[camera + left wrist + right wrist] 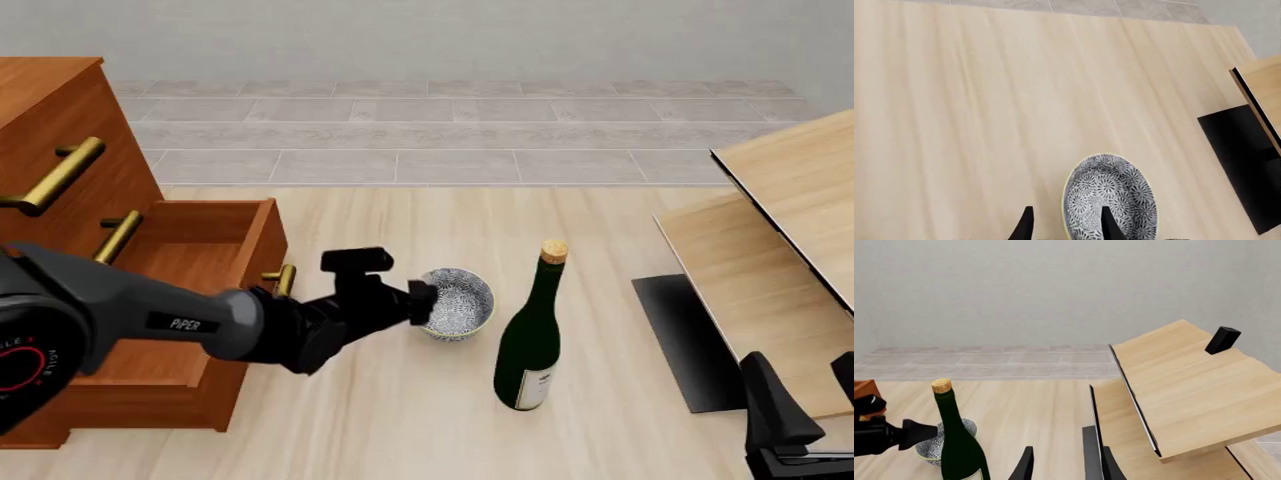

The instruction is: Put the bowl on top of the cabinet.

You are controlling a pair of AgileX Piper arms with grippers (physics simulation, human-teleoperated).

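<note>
My left gripper (pixel 424 300) straddles bowl (pixel 458 303) rim, fingers apart, no clamp yet. Bowl sits on table (pixel 400 420) beside bottle (pixel 530 340). Lift and placement on cabinet (pixel 54 110) remain. Right gripper (pixel 1064 462) idle, parted.

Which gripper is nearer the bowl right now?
Left. The left gripper is at the bowl, one finger inside its rim; the right gripper sits far off, beyond the wine bottle.
</note>
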